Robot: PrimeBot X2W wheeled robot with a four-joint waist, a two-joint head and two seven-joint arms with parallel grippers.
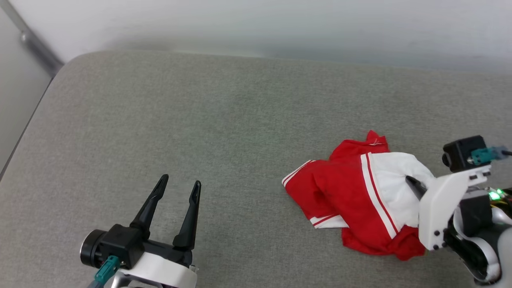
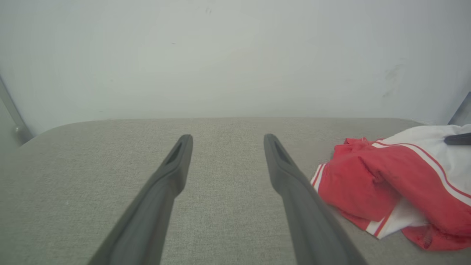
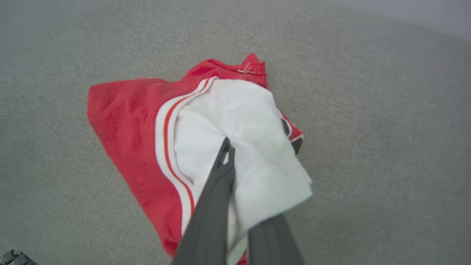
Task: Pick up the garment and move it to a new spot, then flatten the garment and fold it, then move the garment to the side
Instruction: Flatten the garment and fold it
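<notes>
Grey fabric surface point(image 1: 200, 120) with one garment point(image 1: 352, 196) and two grippers; pale wall point(image 1: 280, 24) beyond the far edge.

Left gripper point(image 1: 180, 181): fingers point(image 1: 150, 206) spread wide, nothing between them, bare cloth of the surface beneath and ahead of the tips; the garment lies well apart from them, on their right side. Left wrist view: the left gripper point(image 2: 228, 138) points toward the wall point(image 2: 235, 55); the garment point(image 2: 368, 180) sits beside the right-hand finger point(image 2: 294, 191) without touching it; surface point(image 2: 73, 165) bare on the other side.

Right gripper point(image 1: 412, 182): fingers closed, pinching the garment by its white sleeve; one dark tip rests on the white cloth. Right wrist view: the right gripper point(image 3: 232, 154) has one finger point(image 3: 217, 191) lying on top of the sleeve while the other runs beneath the fabric, its tip hidden; the red body of the garment point(image 3: 128, 121), crumpled, spreads to the left of the fingers, with striped red-and-white trim between red and white parts; a red fold lies just past the fingertips; surface point(image 3: 368, 147) bare to their right.
</notes>
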